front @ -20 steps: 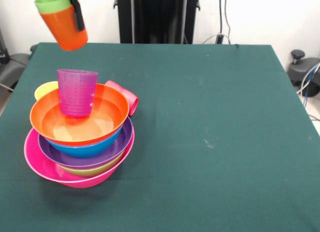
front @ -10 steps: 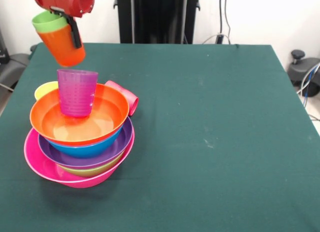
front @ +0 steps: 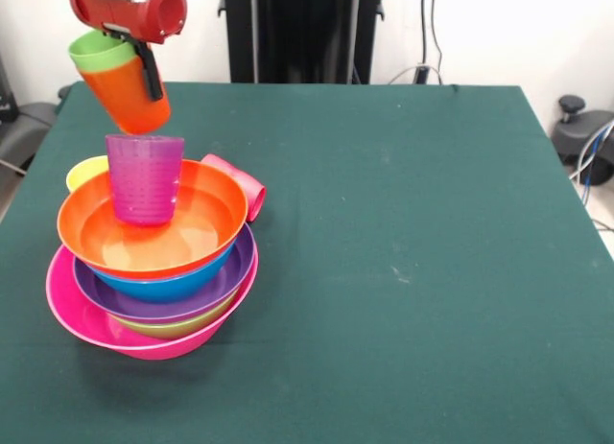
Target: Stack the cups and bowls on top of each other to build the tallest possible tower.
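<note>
Gripper point(front: 144, 56) clamped on the rim of a tilted glossy orange plastic cup point(front: 129, 94) with a green cup point(front: 99, 51) nested inside, its base just above the mouth of the upright purple tumbler point(front: 144, 178) standing in the orange bowl point(front: 149, 235) atop the nested bowl tower point(front: 153, 281). Risk, as judged: the tilt may catch the purple rim, tipping that tumbler or shifting the bowls. Dark green cloth table point(front: 403, 252); white wall point(front: 499, 32) and cables point(front: 427, 41) behind.

No legible text

Nothing readable on the bowls, the cups, the green tablecloth point(front: 403, 271) or the red gripper housing point(front: 129, 11); no labels, brands, numbers or signs.
</note>
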`<state>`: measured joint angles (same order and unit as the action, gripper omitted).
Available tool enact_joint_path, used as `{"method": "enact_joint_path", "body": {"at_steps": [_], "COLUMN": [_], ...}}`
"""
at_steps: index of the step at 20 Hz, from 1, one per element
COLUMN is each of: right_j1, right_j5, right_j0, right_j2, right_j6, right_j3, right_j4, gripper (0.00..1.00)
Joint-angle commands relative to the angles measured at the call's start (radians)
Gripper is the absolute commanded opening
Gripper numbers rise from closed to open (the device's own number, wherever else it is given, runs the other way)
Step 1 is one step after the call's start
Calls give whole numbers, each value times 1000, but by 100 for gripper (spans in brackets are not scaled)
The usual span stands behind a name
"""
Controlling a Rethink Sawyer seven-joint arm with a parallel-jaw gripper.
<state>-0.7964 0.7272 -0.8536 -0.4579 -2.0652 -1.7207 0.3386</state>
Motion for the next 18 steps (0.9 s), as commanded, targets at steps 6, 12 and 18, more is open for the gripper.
{"method": "enact_joint_path", "body": {"at_steps": [6, 12, 18], "right_j1": [51, 92, 89], "right_j5": [-17, -42, -30], "right_j0": [58, 52, 48], "right_j2": [-5, 2, -7], "right_j6": [99, 109, 110], "right_j3": [59, 83, 84], "right_j4": [101, 122, 114], "gripper": [0, 0, 0]}}
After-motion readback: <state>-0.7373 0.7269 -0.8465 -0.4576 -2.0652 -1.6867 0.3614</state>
